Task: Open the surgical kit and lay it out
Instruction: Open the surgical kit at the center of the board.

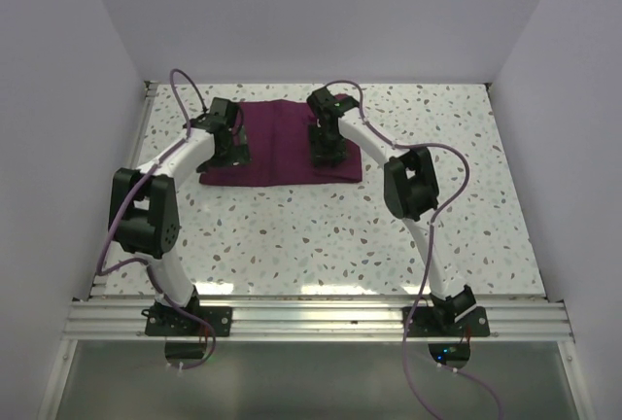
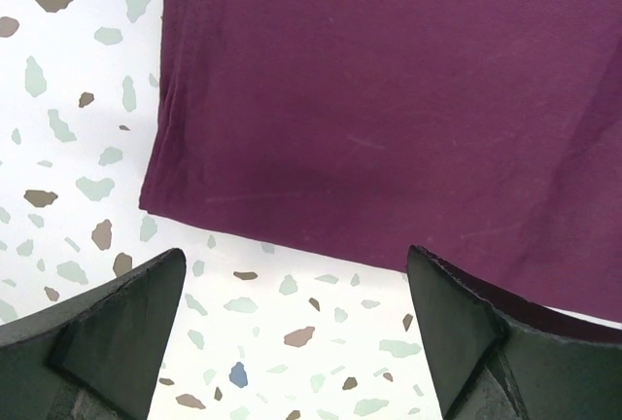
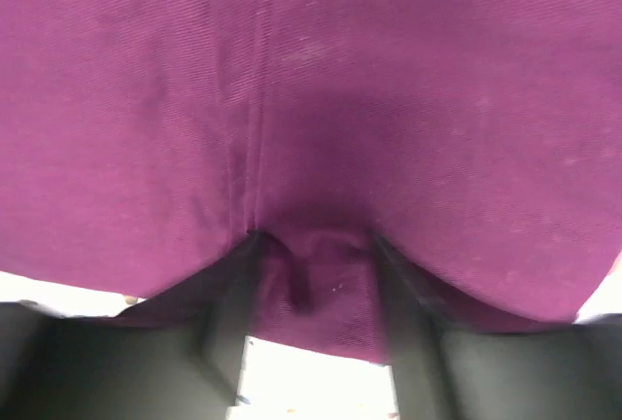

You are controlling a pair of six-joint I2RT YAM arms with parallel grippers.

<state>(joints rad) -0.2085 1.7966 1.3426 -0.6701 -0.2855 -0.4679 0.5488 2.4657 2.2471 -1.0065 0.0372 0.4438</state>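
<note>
**A:** What is the wrap (image 1: 282,143) like?

**B:** Dark purple woven cloth, matte, folded into a flat rectangle. Faint parallel lines run along one edge, and a crease runs down its middle. It lies on the white surface (image 1: 292,235), which is flecked with grey, green and brown chips.

**A:** Does anything show inside it?

**B:** I cannot tell. The folds are closed and hide whatever it holds.

**A:** And the left tool (image 2: 296,274)?

**B:** It is spread wide. Its two black wedge-shaped fingers (image 2: 117,328) hang over bare surface, but the right one's tip reaches over the wrap. The wrap's near edge lies just ahead of it, apart from the left finger only, with a corner ahead of one finger.

**A:** The right tool (image 3: 313,245)?

**B:** It is down on the wrap, pinching a small raised pucker of cloth between its fingers, just beside the crease. Smooth cloth stretches ahead of it and to both sides.
</note>
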